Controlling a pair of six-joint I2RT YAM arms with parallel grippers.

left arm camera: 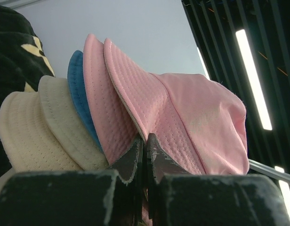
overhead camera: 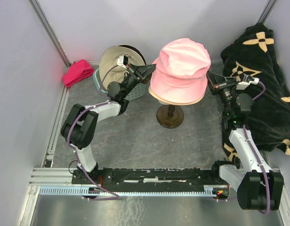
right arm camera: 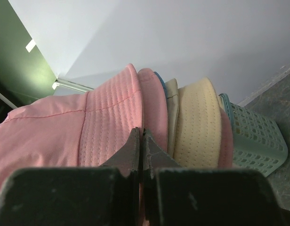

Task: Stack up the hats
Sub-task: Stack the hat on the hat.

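While our left gripper (overhead camera: 151, 71) and right gripper (overhead camera: 210, 78) each clamp the round brim of the pink fabric bucket hat (overhead camera: 180, 66), that hat sits topmost on a stack at the centre of the grey table (overhead camera: 135, 141), carried by a dark stand with a round base (overhead camera: 170, 117). We grip the hat at its 9 o'clock and 3 o'clock edges, and both wrist views show our fingers (left arm camera: 128, 162) pressed together on pink fabric. Beneath it we see a second pink brim (left arm camera: 95, 94), a blue brim (left arm camera: 78, 84) and a cream perforated hat (left arm camera: 27, 136). At 10 o'clock from the stand, a teal plastic basket (overhead camera: 135, 92) holds a tan bucket hat (overhead camera: 112, 61). A black cloth with beige flowers (overhead camera: 272, 66) lies at 3 o'clock.
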